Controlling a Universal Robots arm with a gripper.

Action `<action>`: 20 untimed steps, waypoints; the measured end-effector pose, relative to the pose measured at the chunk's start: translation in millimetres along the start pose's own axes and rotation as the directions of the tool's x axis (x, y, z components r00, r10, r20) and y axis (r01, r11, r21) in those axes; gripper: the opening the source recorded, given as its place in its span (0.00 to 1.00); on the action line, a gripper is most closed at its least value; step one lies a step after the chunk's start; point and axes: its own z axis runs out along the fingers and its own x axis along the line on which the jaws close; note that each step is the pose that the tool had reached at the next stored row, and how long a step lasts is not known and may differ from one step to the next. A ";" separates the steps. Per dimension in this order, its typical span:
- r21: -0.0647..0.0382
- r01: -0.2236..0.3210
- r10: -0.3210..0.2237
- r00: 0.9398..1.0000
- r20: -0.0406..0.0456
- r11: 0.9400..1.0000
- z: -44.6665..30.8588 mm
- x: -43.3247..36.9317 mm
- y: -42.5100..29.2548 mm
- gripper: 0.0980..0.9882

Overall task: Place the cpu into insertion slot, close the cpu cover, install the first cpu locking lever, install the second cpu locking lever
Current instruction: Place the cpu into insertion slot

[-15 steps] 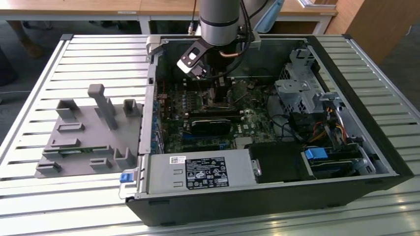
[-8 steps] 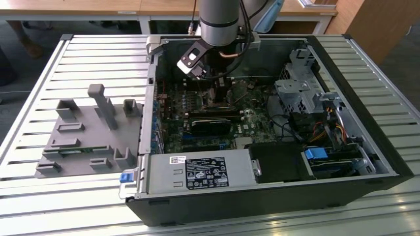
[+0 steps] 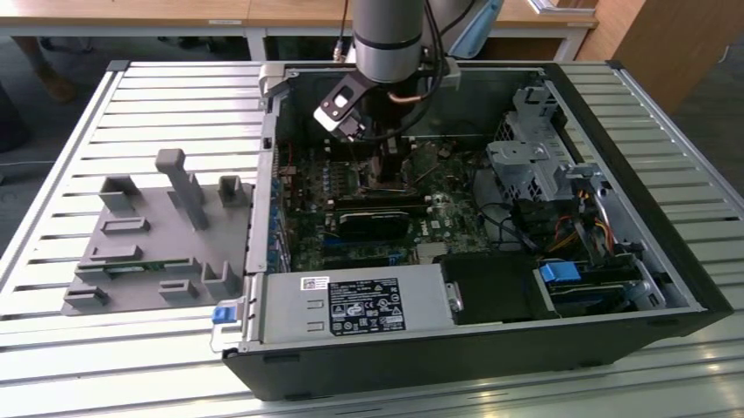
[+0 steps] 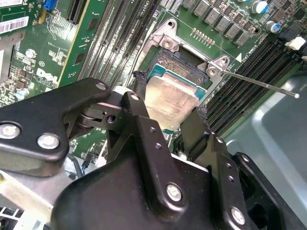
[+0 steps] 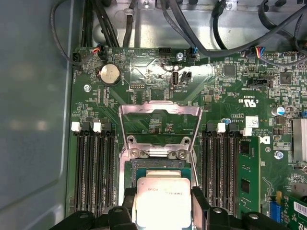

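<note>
Tool (image 4: pixel 169 98), black two-finger type, is closed narrow on the small flat square silver-grey metal cpu (image 4: pixel 175 91), w/ fingers (image 4: pixel 140 98) tight vs two opposite edges; same grip shows in first wrist view, tool (image 5: pixel 163 203) around cpu (image 5: pixel 162 194). Cpu sits over the small square dark insertion slot (image 5: pixel 159 165) in the green circuit board (image 5: pixel 144 62), covering most of it, a strip of socket showing past one edge; fully seated or not, can't tell. Thin square silver metal cpu cover (image 5: pixel 158 106) is swung open, lying back from the slot, not on the cpu. One thin steel wire locking lever (image 4: pixel 259 82) stands free, angled away from the socket. In exterior view the tool (image 3: pixel 389 165) reaches into the open black PC case (image 3: pixel 465 357) at approx 12 o'clock of centre; case rests on the slatted aluminium bench (image 3: pixel 174 96), grey plastic fixture block (image 3: pixel 139 252) at 9 o'clock, just beside the case.
</note>
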 end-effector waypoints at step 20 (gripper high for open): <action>0.000 -0.001 0.001 1.000 0.016 1.000 19.1 1.7 -1.4 0.50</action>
